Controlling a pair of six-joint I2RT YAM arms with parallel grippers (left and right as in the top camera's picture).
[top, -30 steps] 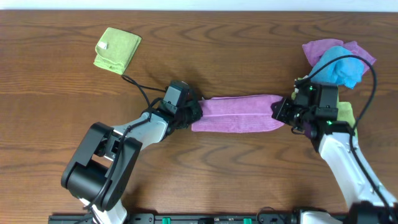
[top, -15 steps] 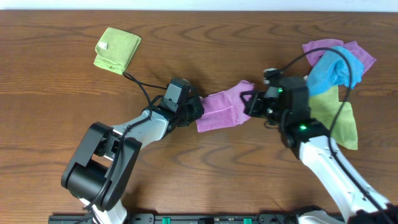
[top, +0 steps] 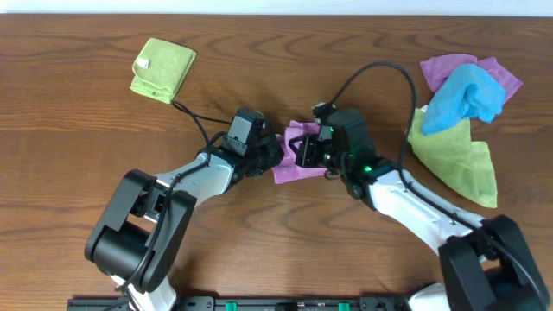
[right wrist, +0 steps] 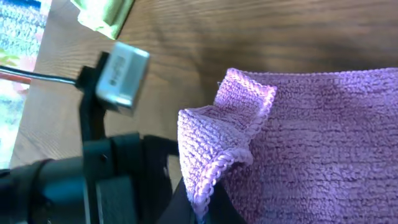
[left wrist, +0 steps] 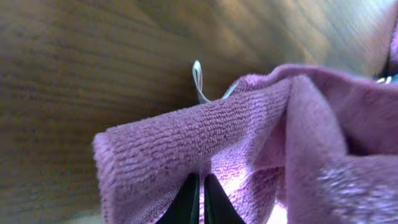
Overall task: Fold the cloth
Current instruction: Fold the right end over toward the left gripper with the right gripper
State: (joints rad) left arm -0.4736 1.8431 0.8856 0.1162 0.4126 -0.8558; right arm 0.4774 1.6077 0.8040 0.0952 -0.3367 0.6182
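Where fingers (left wrist: 188,200) pinch, cloth (top: 288,170) mostly covered

Overhead camera: straight down on table (top: 78,104), far back, both arms in frame. Left wrist camera: low over table, very close, tight on cloth (left wrist: 261,143). Right wrist camera: equally close, facing left arm (right wrist: 68,180). All three share cloth.

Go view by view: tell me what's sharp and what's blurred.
Overhead: evenly lit, sharp across the table, shadows soft. Left wrist: the cloth is crisp at its front fold, its right side and the wood behind blurred. Right wrist: cloth edge sharp, the grey camera box beyond it soft.
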